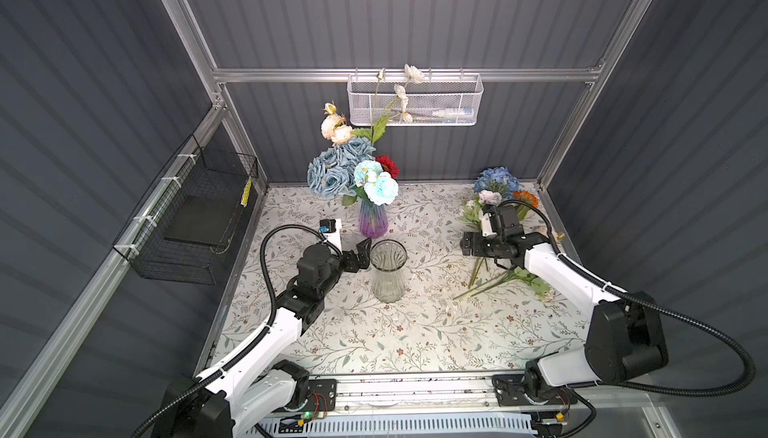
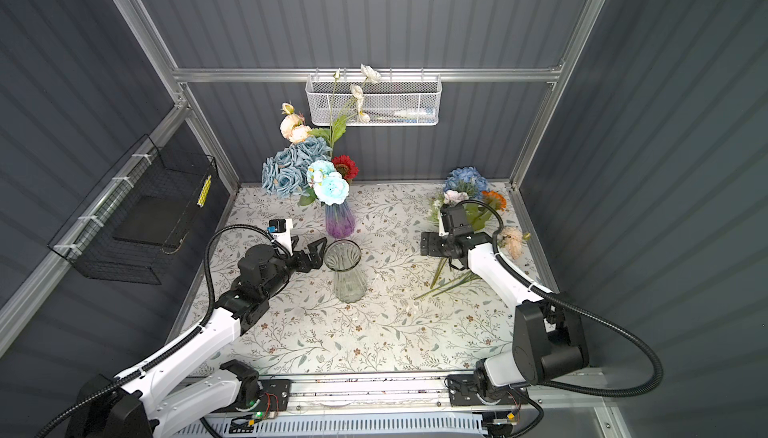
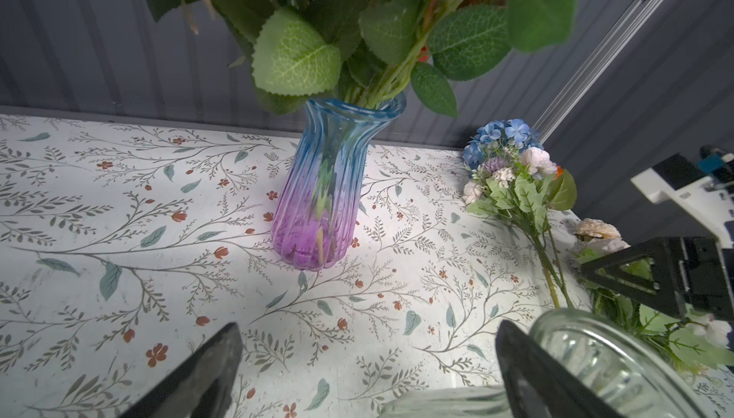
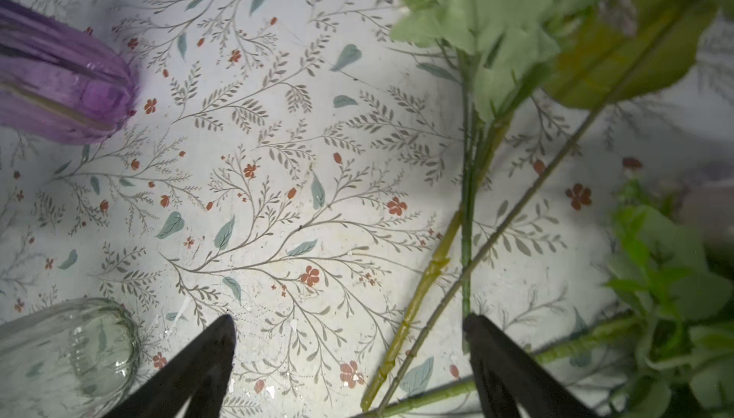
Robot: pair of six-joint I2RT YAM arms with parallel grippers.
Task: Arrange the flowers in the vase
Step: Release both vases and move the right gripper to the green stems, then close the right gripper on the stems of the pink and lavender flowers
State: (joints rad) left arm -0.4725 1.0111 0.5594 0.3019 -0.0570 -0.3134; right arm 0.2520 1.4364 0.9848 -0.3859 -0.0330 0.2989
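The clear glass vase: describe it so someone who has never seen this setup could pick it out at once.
On the floral-print tablecloth, look near the middle, just on the robot's side of the blue-to-purple vase holding flowers. The clear glass vase stands upright there. Unlike its tinted neighbour, it is colourless and empty.

Some flowers (image 1: 496,181) with long green stems lie flat on the right side. A clear glass vase (image 1: 388,270) stands empty in the middle. Just behind it, a blue and purple vase (image 1: 372,219) holds a big bunch (image 1: 340,165).
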